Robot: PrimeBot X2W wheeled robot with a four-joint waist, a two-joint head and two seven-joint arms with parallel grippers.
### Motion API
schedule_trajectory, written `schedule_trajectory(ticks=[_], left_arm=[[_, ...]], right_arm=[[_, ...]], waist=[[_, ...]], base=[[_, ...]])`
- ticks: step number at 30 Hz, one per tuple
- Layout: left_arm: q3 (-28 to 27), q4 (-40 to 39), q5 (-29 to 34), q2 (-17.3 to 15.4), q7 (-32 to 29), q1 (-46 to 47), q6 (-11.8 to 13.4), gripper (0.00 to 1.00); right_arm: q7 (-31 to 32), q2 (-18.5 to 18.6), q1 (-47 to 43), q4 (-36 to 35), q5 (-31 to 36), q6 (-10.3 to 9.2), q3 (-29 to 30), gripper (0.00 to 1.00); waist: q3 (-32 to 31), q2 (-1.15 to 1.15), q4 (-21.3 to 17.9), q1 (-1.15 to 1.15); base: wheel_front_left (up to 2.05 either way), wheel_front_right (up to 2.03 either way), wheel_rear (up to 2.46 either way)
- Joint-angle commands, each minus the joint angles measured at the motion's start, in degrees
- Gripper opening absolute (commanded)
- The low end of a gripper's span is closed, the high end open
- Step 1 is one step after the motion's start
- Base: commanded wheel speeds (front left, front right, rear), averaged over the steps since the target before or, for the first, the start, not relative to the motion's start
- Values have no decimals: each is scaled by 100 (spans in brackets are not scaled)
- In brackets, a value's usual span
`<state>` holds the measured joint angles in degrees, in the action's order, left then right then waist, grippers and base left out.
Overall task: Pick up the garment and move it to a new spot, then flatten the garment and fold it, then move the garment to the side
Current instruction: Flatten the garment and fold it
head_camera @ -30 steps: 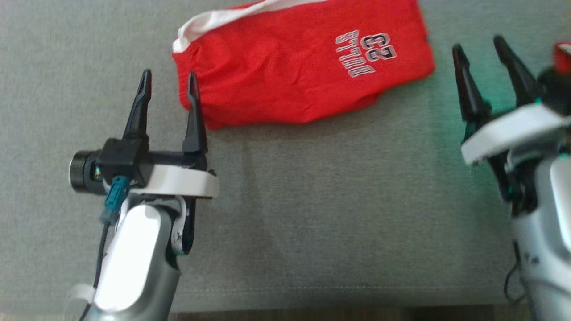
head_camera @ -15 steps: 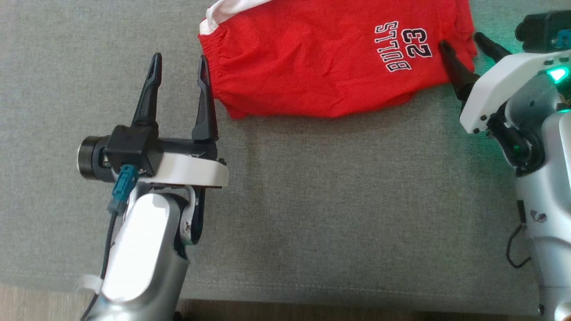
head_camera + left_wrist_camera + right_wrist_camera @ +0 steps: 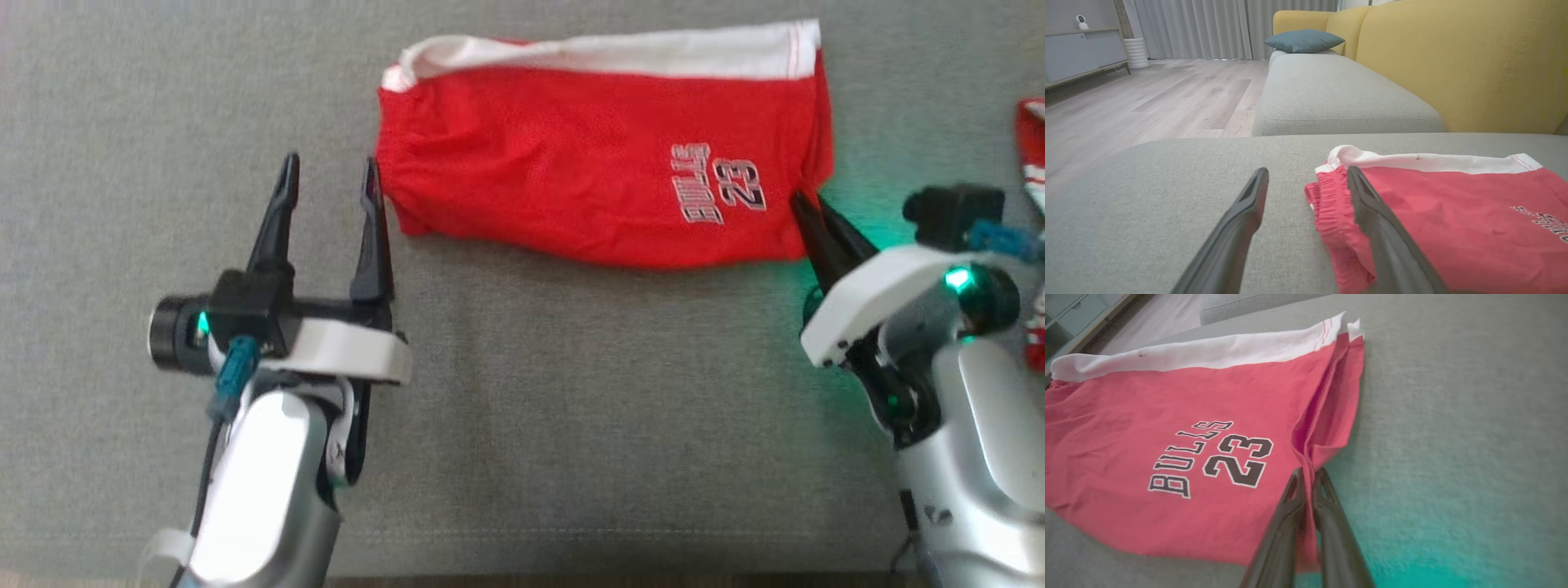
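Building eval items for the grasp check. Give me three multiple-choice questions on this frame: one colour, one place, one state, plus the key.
1. What colour is the band along the far edge of the red shorts?
A. blue
B. white
C. yellow

2. Where does the right gripper meet the shorts?
A. on the band
B. at the gathered end
C. at the side edge beside the "23" print

3. The left gripper is:
A. open, at the shorts' gathered end
B. shut on the shorts
C. shut on nothing

Key:
B, the band shows white against the red cloth.
C, the right wrist view shows its closed fingers pinching the fabric just past the "23".
A, its two fingers stand well apart in the head view.
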<state>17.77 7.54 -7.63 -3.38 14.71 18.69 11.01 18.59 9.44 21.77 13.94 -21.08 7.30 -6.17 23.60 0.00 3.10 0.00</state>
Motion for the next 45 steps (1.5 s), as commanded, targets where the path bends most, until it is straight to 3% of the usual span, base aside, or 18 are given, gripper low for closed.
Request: schedule_trajectory(ticks=[1, 14, 24, 29, 39, 40, 42, 43, 45], left_arm=[[-192, -159, 38, -99, 29, -23, -22, 100], [-175, -81, -26, -100, 29, -292, -67, 100], [-99, -25, -90, -56, 29, -440, -85, 100], [-73, -35, -128, -31, 29, -462, -81, 100], [-73, -15, -142, -5, 29, -457, -51, 100], [-70, -12, -144, -2, 29, -446, -51, 100], [-70, -6, -150, 3, 29, -418, -56, 100], [-73, -2, -150, 5, 29, -409, -57, 100], [-81, 5, -149, 8, 29, -398, -54, 100]], right_arm=[[-112, -18, -46, -116, 0, 19, -1, 0], [-472, 87, 139, 307, 92, 19, -52, 0], [-199, -334, 1148, -47, 105, 19, -1507, 0], [-365, -598, 1465, 448, -276, 19, -2369, 0], [-876, -654, 1693, 1143, -909, 19, -3268, 0], [-951, -654, 1737, 1180, -964, 19, -3353, 13], [-1098, -655, 1813, 1263, -1061, 19, -3465, 54], [-1149, -655, 1846, 1343, -1055, 19, -3482, 100], [-1282, -655, 1899, 1454, -1043, 19, -3518, 100]], waist=[[-149, 0, -105, 0], [-590, 0, -9, 0], [-903, 0, 299, 0], [-858, 0, 530, 0], [-753, 0, 648, 0], [-740, 0, 648, 0], [-716, 0, 634, 0], [-712, 0, 622, 0], [-711, 0, 596, 0]], base=[[0, 0, 0], [0, 0, 0], [0, 0, 0], [0, 0, 0], [0, 0, 0], [0, 0, 0], [0, 0, 0], [0, 0, 0], [0, 0, 0]])
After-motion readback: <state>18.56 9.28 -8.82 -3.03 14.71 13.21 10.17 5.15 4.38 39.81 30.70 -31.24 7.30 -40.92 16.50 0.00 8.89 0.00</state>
